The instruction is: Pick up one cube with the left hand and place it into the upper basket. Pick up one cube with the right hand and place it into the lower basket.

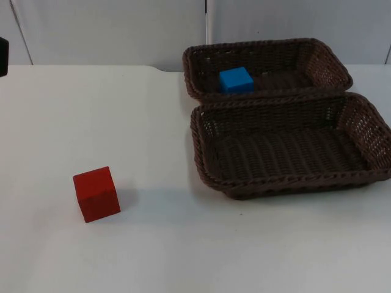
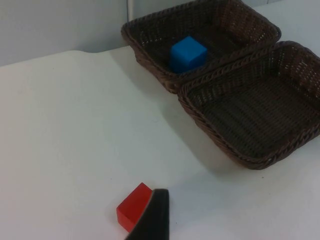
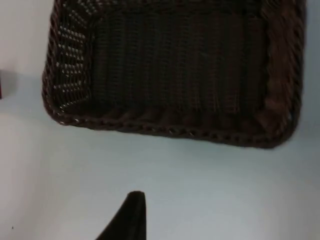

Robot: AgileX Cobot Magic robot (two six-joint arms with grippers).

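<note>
A red cube [image 1: 96,194] rests on the white table at the left front, apart from both baskets. In the left wrist view the red cube [image 2: 131,209] lies just beyond my left gripper [image 2: 152,220], which hangs above the table and partly hides it. A blue cube [image 1: 236,80] sits inside the upper basket [image 1: 269,44]; it is also in the left wrist view [image 2: 187,52]. The lower basket [image 1: 287,181] holds nothing. My right gripper [image 3: 129,217] hovers over bare table in front of the lower basket [image 3: 170,131].
The two brown wicker baskets touch each other at the back right, the upper basket [image 2: 150,59] against the grey wall and the lower basket [image 2: 250,161] nearer the front. A piece of the left arm [image 1: 3,56] shows at the table's left edge.
</note>
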